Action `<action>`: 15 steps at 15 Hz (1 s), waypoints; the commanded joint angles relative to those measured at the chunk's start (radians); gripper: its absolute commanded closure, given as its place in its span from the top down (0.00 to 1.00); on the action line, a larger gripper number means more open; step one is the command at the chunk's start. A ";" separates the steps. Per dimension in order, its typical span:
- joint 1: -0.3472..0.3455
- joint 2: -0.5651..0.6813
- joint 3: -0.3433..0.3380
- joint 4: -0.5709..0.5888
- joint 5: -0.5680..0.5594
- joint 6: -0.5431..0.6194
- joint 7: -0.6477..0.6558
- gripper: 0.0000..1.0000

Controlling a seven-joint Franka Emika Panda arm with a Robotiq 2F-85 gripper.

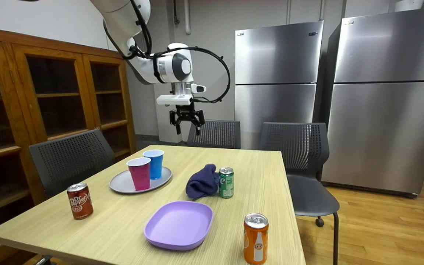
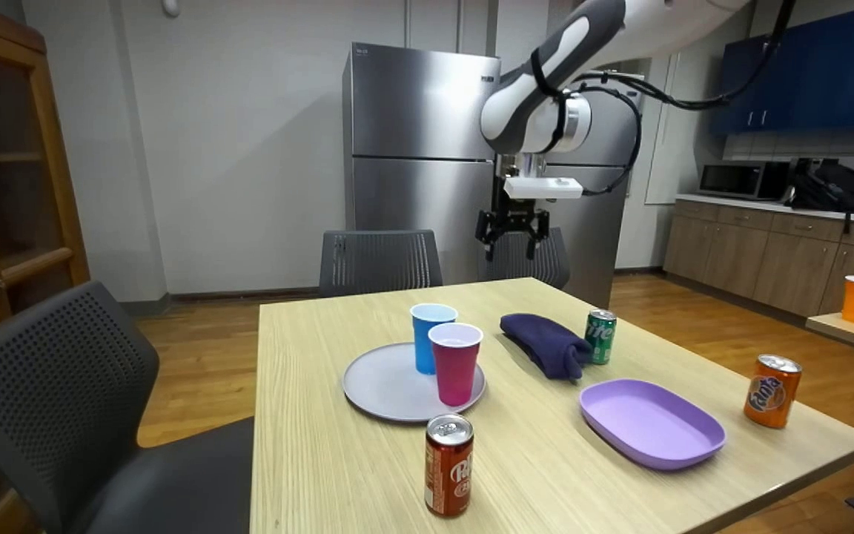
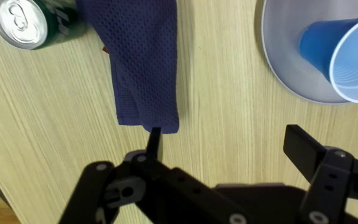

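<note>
My gripper (image 1: 188,129) (image 2: 510,251) (image 3: 223,133) hangs open above the far part of the table, holding nothing. Nearest in the wrist view is a folded navy cloth (image 3: 144,68) (image 1: 203,181) (image 2: 545,345); one fingertip overlaps its end there, but in both exterior views the jaws are well above it. A green soda can (image 1: 226,183) (image 2: 600,337) (image 3: 22,25) stands upright against the cloth. On a round grey plate (image 1: 122,183) (image 2: 371,386) (image 3: 278,56) stand a blue cup (image 1: 156,165) (image 3: 318,43) and a magenta cup (image 1: 140,175) (image 2: 456,371), both upright.
A purple plate (image 1: 179,224) (image 2: 653,423) lies on the wooden table (image 1: 123,228). A Dr Pepper can (image 1: 80,201) (image 2: 449,467) and an orange Fanta can (image 1: 255,239) (image 2: 772,393) stand near its edges. Dark chairs (image 1: 72,158) (image 2: 381,259) surround it, with fridges (image 1: 276,55) behind.
</note>
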State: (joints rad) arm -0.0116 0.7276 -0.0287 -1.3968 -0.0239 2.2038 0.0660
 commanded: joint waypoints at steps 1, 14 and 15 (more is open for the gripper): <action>-0.039 -0.066 -0.005 -0.078 0.014 -0.057 -0.036 1.00; -0.081 -0.105 -0.136 -0.232 -0.039 -0.070 0.058 1.00; -0.093 -0.071 -0.118 -0.182 -0.021 -0.068 0.024 1.00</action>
State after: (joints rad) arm -0.0949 0.6560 -0.1576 -1.5827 -0.0371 2.1389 0.0862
